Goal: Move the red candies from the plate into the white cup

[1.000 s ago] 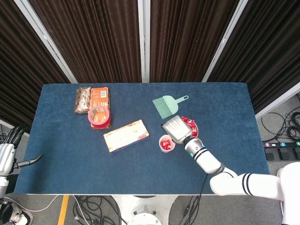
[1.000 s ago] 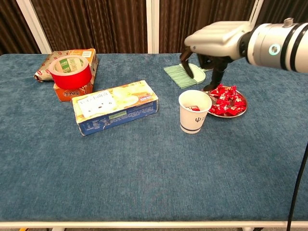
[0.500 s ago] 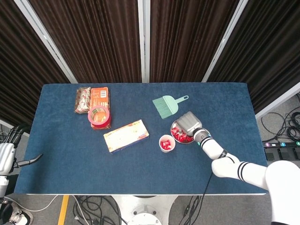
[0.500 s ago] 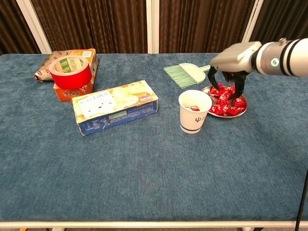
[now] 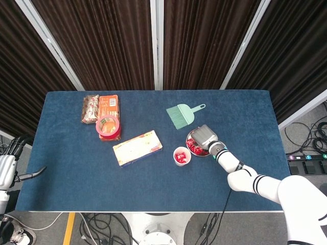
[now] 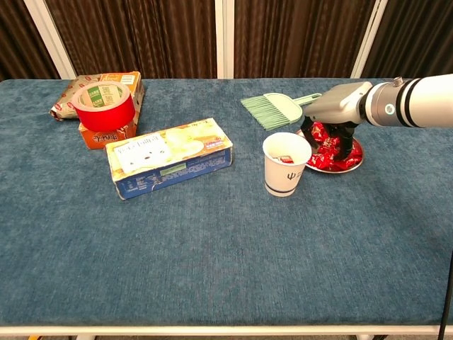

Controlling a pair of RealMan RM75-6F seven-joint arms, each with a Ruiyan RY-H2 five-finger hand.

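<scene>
I have my right hand (image 6: 333, 117) down on the plate (image 6: 352, 165), fingers among the red candies (image 6: 327, 146); whether it grasps one, I cannot tell. Next: lift toward the white cup (image 6: 286, 163) at eight o'clock.

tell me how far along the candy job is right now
Partly done. The white cup already holds at least one red candy, seen in both views. In hand: the right hand is down on the plate, its fingers among the red candies; whether it grips one cannot be told. Left: most of that pile is on the plate. The left hand hangs off the table's edge, holding nothing.
</scene>
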